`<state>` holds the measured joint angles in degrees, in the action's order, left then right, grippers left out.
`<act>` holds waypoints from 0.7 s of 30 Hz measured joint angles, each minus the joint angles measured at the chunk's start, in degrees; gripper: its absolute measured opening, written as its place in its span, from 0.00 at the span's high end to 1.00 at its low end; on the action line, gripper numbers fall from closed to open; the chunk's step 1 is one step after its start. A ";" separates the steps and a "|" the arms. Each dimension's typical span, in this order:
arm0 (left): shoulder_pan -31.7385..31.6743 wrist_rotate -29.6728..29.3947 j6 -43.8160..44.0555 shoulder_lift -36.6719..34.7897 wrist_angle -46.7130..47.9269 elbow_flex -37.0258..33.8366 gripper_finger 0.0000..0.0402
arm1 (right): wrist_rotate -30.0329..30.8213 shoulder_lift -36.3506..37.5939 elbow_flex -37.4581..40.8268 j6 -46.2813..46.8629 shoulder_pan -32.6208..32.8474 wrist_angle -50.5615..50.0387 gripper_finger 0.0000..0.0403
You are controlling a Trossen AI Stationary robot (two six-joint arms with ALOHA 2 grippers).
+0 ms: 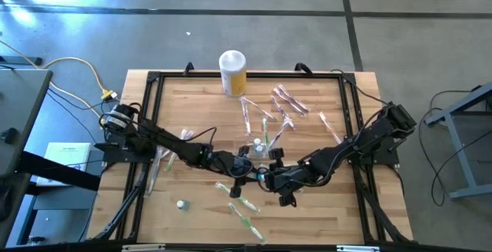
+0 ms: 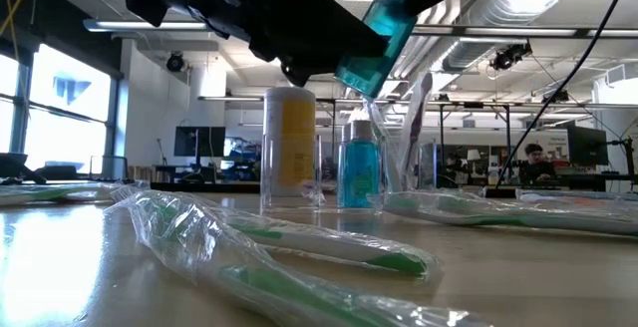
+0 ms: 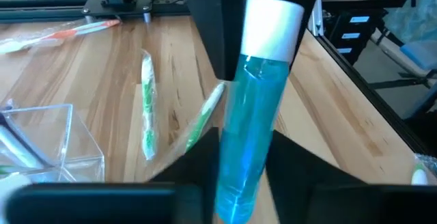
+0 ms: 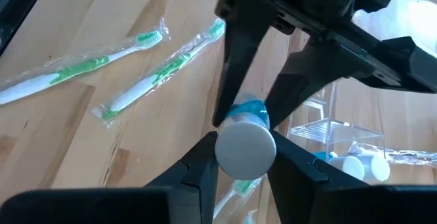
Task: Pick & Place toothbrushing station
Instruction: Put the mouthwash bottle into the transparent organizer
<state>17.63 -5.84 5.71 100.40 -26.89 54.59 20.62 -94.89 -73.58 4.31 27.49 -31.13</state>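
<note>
Toothbrushing station is not what I hold: it stands near the middle of the desk, clear-walled and just beside both my grippers.

My left gripper has its fingers clamped on the body of a blue mouthwash bottle. My right gripper has its fingers clamped at the bottle's white cap. The bottle hangs above the wood, tilted, pinned between my two arms.

I see three risks from here:

- **A two-sided pull.** If either arm moves before the other lets go, the smooth round bottle can twist, shoot out of one pair of fingers and drop.
- **A weak left grip.** My left hold is on the slick body. If it is not firm when the right fingers release, the bottle can slide down and fall.
- **What lies below.** The light station could be knocked or tipped by a falling bottle or a low wrist, spilling what it already holds. Wrapped toothbrushes lie loose on the desk under my arms, and a low sweep could drag them along.

The yellow canister at the far edge is well apart and safe.
</note>
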 joint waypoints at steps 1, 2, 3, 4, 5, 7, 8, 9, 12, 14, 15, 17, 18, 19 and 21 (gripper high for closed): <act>0.00 -0.01 -0.21 0.00 -0.01 0.00 0.84 | 0.07 0.00 0.00 -0.01 0.00 0.04 0.75; 0.01 -0.01 -0.70 0.00 -0.03 0.00 0.87 | 0.21 0.00 0.00 -0.04 0.01 0.07 0.75; 0.02 0.01 -1.34 0.00 -0.06 0.00 0.88 | 0.35 0.00 0.00 -0.20 0.03 0.10 0.75; 0.02 -0.04 -1.54 0.00 -0.04 0.00 0.87 | 0.57 0.00 0.00 -0.50 0.05 0.07 0.75; 0.00 -0.05 -1.61 0.00 -0.04 0.00 0.87 | 1.03 0.00 0.02 -0.64 0.26 -0.02 0.74; -0.02 -0.03 -1.42 0.00 -0.08 0.00 0.87 | 3.04 0.00 0.02 -1.03 0.78 -0.25 0.71; -0.02 0.01 -1.23 0.00 -0.19 0.00 0.87 | 4.34 0.00 0.02 -1.33 1.15 -0.29 0.69; -0.01 0.08 -1.18 0.00 -0.32 0.00 0.87 | 5.55 0.00 0.02 -1.52 1.60 -0.31 0.67; -0.01 0.08 -1.18 0.00 -0.16 0.00 0.87 | 10.49 0.00 0.02 -1.60 3.32 -1.36 0.59; -0.02 0.08 -1.19 0.00 0.09 0.00 0.87 | 14.55 0.00 0.02 -0.48 4.71 -2.67 0.53; -0.02 0.06 -1.21 0.00 0.09 -0.02 0.87 | 16.42 0.03 0.02 0.35 5.45 -3.37 0.49; 0.08 -0.47 -1.34 0.00 0.08 -0.02 0.87 | 18.94 0.65 0.02 2.74 7.01 -5.74 0.43; 0.29 -0.88 -1.41 0.00 0.09 -0.02 0.87 | 19.14 1.02 0.02 4.29 7.55 -6.72 0.41; 0.52 -1.70 -1.74 -0.08 0.10 -0.02 0.87 | 19.16 1.38 0.02 6.15 8.10 -7.69 0.38; 1.12 -4.07 -3.72 -0.36 -0.04 -0.07 0.87 | 19.10 2.05 0.02 10.53 9.24 -10.30 0.35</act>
<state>18.75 -9.91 1.99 100.04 -26.94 54.52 39.72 -92.85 -73.56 14.84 36.72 -41.42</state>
